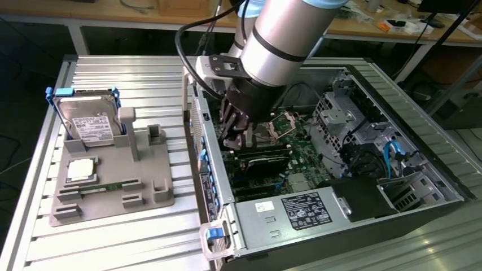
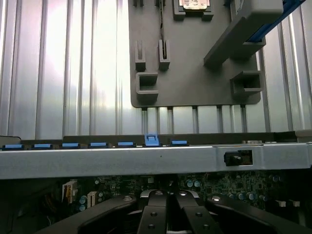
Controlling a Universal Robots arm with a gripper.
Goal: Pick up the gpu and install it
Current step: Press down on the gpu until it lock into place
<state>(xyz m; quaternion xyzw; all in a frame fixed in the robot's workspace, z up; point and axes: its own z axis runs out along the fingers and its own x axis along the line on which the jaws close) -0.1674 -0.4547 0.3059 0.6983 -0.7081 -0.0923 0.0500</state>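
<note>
While the arm reaches down into the open computer case [image 1: 391, 147], its tool [image 1: 233, 132] hangs closed just above the motherboard [image 1: 301, 149]. The gpu [image 1: 265, 162], a dark card, sits on the motherboard just beside the tool's tips, while the hard drive [image 1: 89, 121] stands in the grey holder [image 1: 113, 195] on the ribbed desk [image 1: 113, 237].

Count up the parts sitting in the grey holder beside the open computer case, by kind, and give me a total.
hard drive: 1
processor chip: 1
memory stick: 1
Total: 3
</note>
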